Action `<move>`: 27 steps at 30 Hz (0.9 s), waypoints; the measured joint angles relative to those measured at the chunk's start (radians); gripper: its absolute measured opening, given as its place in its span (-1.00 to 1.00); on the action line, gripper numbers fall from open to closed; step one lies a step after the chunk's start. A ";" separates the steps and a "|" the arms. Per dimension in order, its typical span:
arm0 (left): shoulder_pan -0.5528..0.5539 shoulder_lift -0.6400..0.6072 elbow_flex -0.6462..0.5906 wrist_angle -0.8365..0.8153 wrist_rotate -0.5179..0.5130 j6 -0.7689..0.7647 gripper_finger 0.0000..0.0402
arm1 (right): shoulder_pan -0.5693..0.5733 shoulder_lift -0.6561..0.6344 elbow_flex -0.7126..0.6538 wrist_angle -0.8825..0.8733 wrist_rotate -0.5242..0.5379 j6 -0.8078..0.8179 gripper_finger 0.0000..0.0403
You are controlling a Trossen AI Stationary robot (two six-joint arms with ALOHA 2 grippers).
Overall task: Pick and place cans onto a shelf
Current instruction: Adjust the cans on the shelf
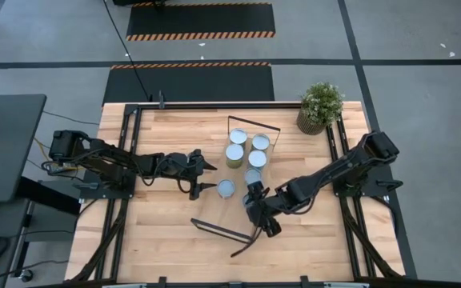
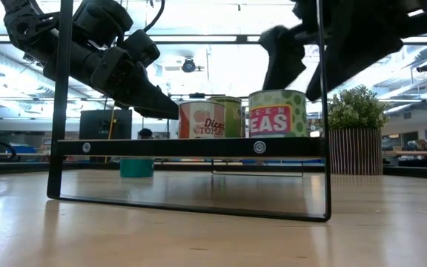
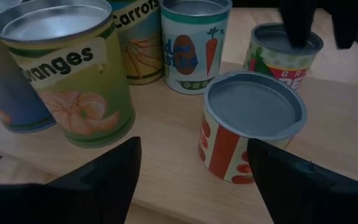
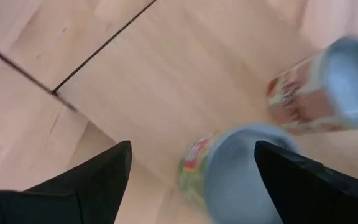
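Several cans stand upright on their bases in a cluster [image 1: 246, 156] on the long light-wood shelf [image 1: 232, 214], which has black wire frames at both ends. My left gripper [image 1: 208, 177] is open, level, just left of the nearest can, a red-and-white one [image 3: 253, 124] with a silvery top. My right gripper [image 1: 256, 204] is open above the green peas can [image 4: 232, 177], which shows between its fingers; it touches nothing. In the low view the tomato can [image 2: 202, 119] and the peas can [image 2: 276, 113] stand on the shelf board [image 2: 191, 147].
A potted green plant [image 1: 320, 106] stands at the table's far right corner. The shelf's near wire frame [image 2: 199, 200] stands close in front of the low camera. A teal object [image 2: 136, 167] shows below the shelf board. Bare wood [image 1: 166, 232] lies at the near left.
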 joint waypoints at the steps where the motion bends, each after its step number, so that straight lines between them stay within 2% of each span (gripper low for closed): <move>1: 0.000 0.000 0.000 -0.001 0.000 0.000 0.48 | 0.008 -0.006 0.000 0.008 0.022 -0.008 0.73; 6: 0.000 0.000 0.000 -0.003 0.000 0.001 0.48 | 0.045 -0.020 0.001 -0.005 0.125 -0.012 0.73; 17: 0.000 0.000 0.000 -0.004 0.000 0.003 0.48 | 0.121 -0.017 0.000 -0.154 0.523 0.049 0.73; 27: 0.000 0.000 0.000 -0.005 0.000 0.003 0.48 | 0.138 -0.017 -0.027 -0.195 0.595 0.087 0.73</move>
